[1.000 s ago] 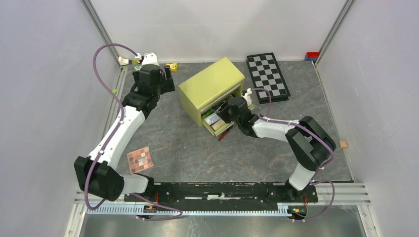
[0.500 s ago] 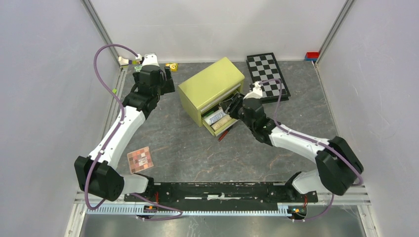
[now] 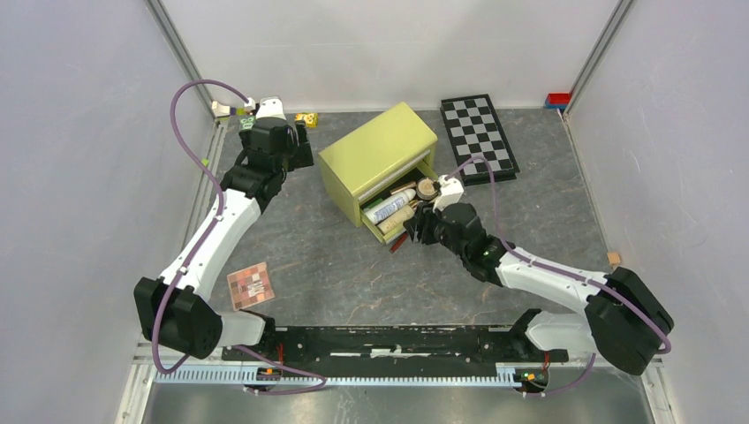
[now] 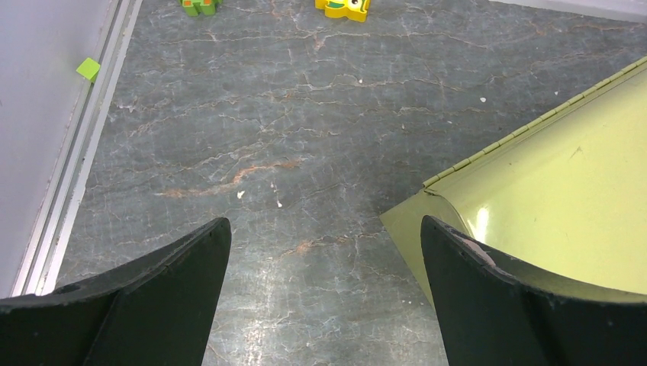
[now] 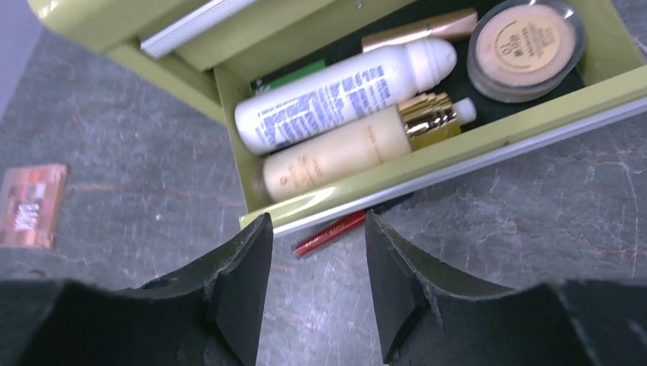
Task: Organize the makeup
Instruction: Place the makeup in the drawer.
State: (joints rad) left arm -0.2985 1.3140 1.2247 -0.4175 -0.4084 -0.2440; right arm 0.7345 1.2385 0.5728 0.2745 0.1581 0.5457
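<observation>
1. Since the earlier frame, the right claw (image 5: 319, 229) has backed out of the drawer (image 5: 496, 133). Its arm's elbow has swung out toward the right wall. The left arm and the eyeshadow palette (image 3: 251, 284) have not shifted.
2. The right claw hangs just in front of the drawer's front edge. Its fingers are parted with nothing between them, so it is released.
3. The left claw (image 4: 324, 229) is spread wide and empty. It hovers over bare tabletop (image 3: 353, 274) beside the back corner of the green box (image 3: 375, 150).
4. The drawer stands pulled out of the green box's front. In it a white tube (image 5: 343, 88) and a beige gold-capped bottle (image 5: 343, 149) lie side by side, touching, along the drawer's length.
5. A round peach compact (image 5: 526, 46) lies flat at the far end of the drawer, by the bottle's cap. A pinkish-gold stick (image 5: 420, 29) lies behind the white tube against the drawer's back.
6. A red stick (image 5: 332, 231) lies on the tabletop outside the drawer, partly tucked under its front edge and just ahead of the right claw's fingertips.
7. The eyeshadow palette lies flat on the tabletop near the left arm's base, well apart from the green box.
8. A checkerboard (image 3: 480, 137) lies to the right of the green box. A yellow toy block (image 4: 345, 8) and a green toy block (image 4: 200, 6) sit near the back wall.
</observation>
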